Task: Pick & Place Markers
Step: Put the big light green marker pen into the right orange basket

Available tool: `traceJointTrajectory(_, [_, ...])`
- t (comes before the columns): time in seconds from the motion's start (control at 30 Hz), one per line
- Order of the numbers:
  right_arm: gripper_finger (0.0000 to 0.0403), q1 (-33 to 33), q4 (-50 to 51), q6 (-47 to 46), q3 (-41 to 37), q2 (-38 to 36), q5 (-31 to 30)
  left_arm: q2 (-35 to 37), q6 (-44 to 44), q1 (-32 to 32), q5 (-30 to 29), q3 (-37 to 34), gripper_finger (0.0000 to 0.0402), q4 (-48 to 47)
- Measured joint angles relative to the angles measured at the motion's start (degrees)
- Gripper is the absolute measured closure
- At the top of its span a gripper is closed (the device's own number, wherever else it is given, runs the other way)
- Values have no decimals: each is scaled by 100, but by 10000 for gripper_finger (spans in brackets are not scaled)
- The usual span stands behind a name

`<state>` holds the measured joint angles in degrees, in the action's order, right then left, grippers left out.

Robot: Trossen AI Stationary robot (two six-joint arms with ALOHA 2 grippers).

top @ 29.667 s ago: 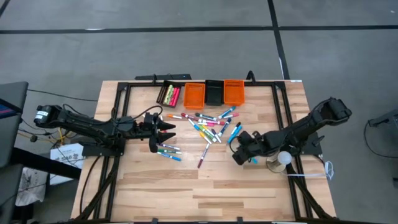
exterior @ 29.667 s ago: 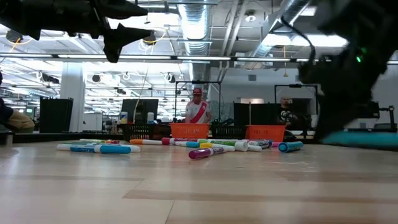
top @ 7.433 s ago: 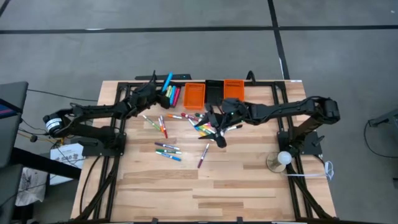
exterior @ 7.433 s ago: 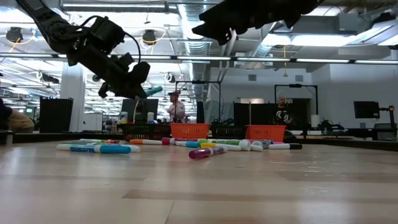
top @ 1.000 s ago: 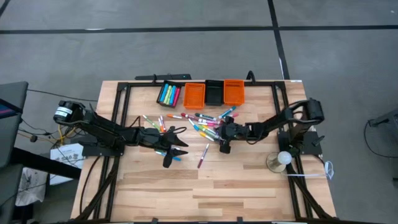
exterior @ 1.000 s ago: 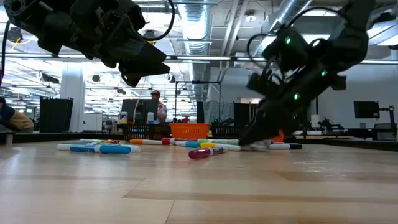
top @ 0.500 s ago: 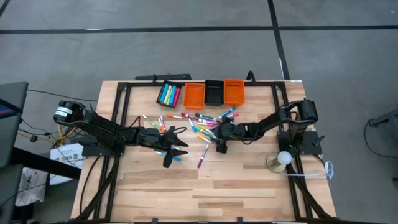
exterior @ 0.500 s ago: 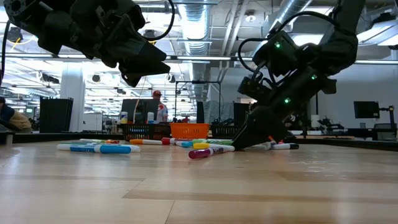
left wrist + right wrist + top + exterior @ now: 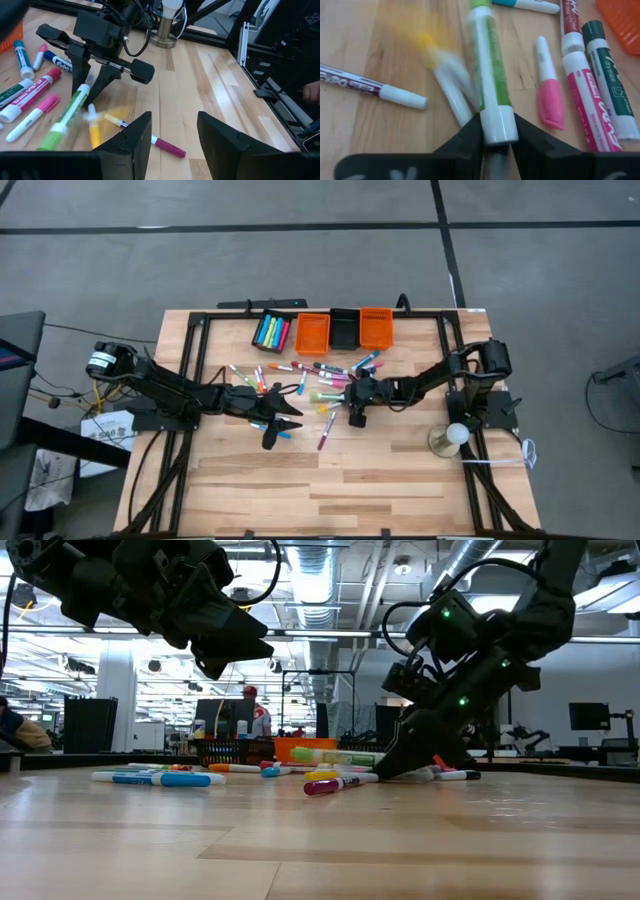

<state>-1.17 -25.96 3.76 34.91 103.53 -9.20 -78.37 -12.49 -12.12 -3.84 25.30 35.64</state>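
Observation:
Several coloured markers point(image 9: 318, 380) lie scattered at the table's middle. A black bin point(image 9: 271, 332) at the far edge holds more. My right gripper point(image 9: 496, 134) is down among the scattered ones, shut on a green marker point(image 9: 487, 65); the left wrist view also shows that marker point(image 9: 70, 112). Beside it a yellow marker point(image 9: 440, 60) shows blurred on the wood. A purple marker point(image 9: 335, 783) lies nearer the front. My left gripper point(image 9: 173, 120) hovers open above the table, left of the pile, with nothing between its fingers. My right gripper pinches the green marker at its white end point(image 9: 495, 117) between its two fingers. The fingers slant down from the table's right side, and the marker runs on ahead of them. In the low view the marker point(image 9: 330, 755) stands raised above the markers on the wood.
At the far edge stand an orange bin point(image 9: 312, 332), a black bin point(image 9: 345, 328) and another orange bin point(image 9: 376, 327). A lamp base point(image 9: 448, 438) sits at the right. Bare wood lies toward the near edge. People show in the room behind.
My right gripper has sunk a little toward the pile and shut on the green marker, whose free end now stands raised above the other markers. The yellow marker beside it has been knocked aside and shows blurred.

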Motion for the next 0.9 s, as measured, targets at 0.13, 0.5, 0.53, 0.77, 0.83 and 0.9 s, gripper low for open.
traceJointTrajectory(0.13, [338,0,3,-1,-2,0,5,0,0,0,0,0,247,0])
traceJointTrajectory(0.5, [329,2,61,-21,-11,-74,29,-1,0,0,0,0,247,0])
traceJointTrajectory(0.53, [332,2,112,-17,-21,-123,30,-1,0,0,0,0,247,0])
traceJointTrajectory(0.77, [334,88,201,93,-28,-488,5,-2,7,0,0,0,247,0])
traceJointTrajectory(0.83, [332,144,223,104,-28,-623,1,-2,10,0,0,0,247,0])
traceJointTrajectory(0.9, [333,203,208,135,-26,-778,-15,0,17,0,0,0,247,0])
